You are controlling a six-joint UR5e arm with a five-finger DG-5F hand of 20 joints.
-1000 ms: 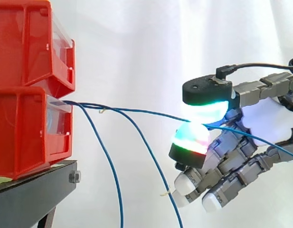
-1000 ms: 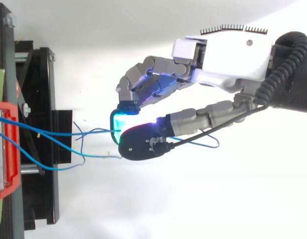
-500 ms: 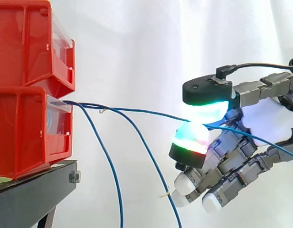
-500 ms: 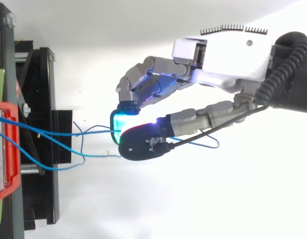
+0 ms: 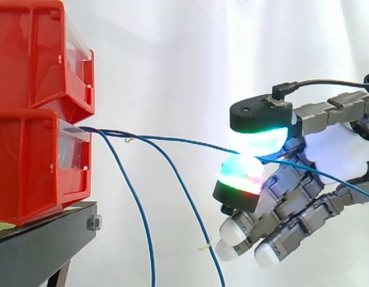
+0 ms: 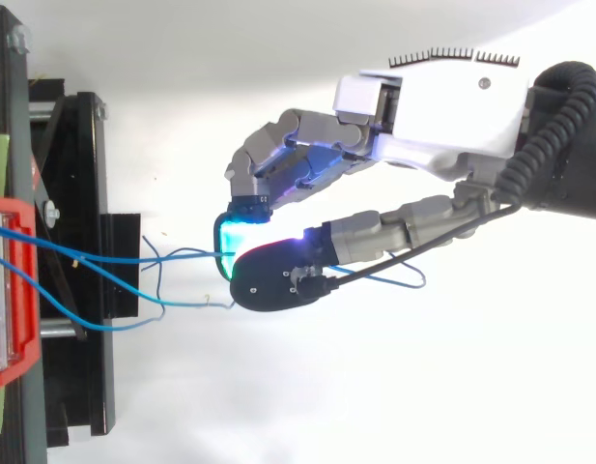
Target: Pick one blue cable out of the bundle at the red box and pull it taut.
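hand [image 5: 337, 149] at 3 o'clock, thumb and fingertip pinched on blue cable [image 5: 172, 140] running from red box [image 5: 34, 161] at 9 o'clock. grasp step looks done; line slightly slack. next: draw toward 3 o'clock, grip firm, till straight.

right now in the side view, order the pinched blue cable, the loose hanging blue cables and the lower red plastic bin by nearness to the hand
1. Pinched blue cable: held in the hand.
2. Loose hanging blue cables: drooping left of the hand.
3. Lower red plastic bin: far left edge.
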